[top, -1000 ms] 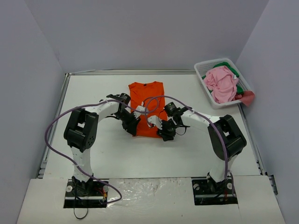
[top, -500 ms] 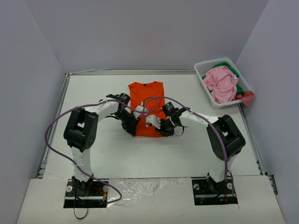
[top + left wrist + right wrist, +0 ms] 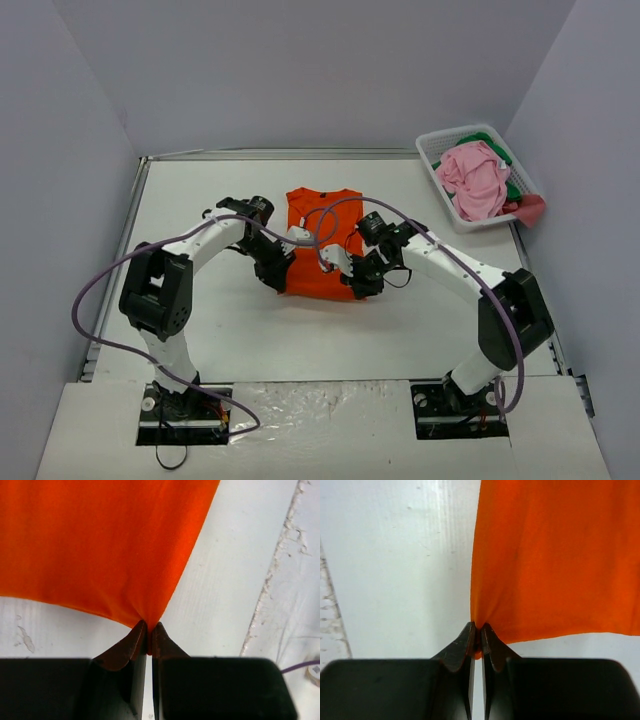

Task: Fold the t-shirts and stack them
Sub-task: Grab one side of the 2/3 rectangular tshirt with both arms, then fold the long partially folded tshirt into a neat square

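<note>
An orange t-shirt (image 3: 322, 240) lies folded narrow in the middle of the white table, collar towards the far side. My left gripper (image 3: 284, 283) is shut on its near left corner, and the cloth (image 3: 105, 545) fans out from the pinched tip (image 3: 148, 628). My right gripper (image 3: 358, 288) is shut on the near right corner, with the cloth (image 3: 560, 555) rising from the tip (image 3: 476, 630). The near hem is raised off the table between the two grippers. A pink t-shirt (image 3: 474, 178) and a green one (image 3: 516, 186) lie bunched in the basket.
A white slotted basket (image 3: 436, 153) stands at the far right corner, with a reddish cloth (image 3: 531, 209) hanging over its near rim. Purple cables loop from both arms over the shirt. Grey walls close the table on three sides.
The right gripper has shut on the shirt's near right corner. Both grippers have lifted the near hem, and the shirt has shifted a little to the right and towards the near side.
</note>
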Robot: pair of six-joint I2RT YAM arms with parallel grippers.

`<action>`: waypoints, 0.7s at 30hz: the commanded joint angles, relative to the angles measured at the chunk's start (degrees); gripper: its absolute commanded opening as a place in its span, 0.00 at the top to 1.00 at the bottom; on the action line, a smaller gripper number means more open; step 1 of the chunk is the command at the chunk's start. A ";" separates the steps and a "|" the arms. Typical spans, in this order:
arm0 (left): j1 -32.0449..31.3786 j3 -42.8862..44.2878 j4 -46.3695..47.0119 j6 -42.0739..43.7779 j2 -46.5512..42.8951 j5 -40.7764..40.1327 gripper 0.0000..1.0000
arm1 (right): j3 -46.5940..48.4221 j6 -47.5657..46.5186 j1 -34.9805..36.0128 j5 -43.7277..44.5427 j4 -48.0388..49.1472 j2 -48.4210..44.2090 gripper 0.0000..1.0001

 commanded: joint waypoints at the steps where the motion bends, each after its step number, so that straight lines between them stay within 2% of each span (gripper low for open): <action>1: -0.66 -0.80 -9.27 5.83 -4.42 0.15 0.98 | 0.18 -1.16 -0.03 -3.30 -10.35 -5.71 1.00; 10: -4.35 -4.67 -13.23 6.37 -12.33 -1.44 0.98 | 1.58 -3.80 -2.58 -7.17 -17.65 -10.90 1.00; 21: -5.23 0.86 -15.96 5.31 -15.94 -3.54 0.98 | 5.18 -3.45 -3.37 -7.43 -19.59 -10.20 1.00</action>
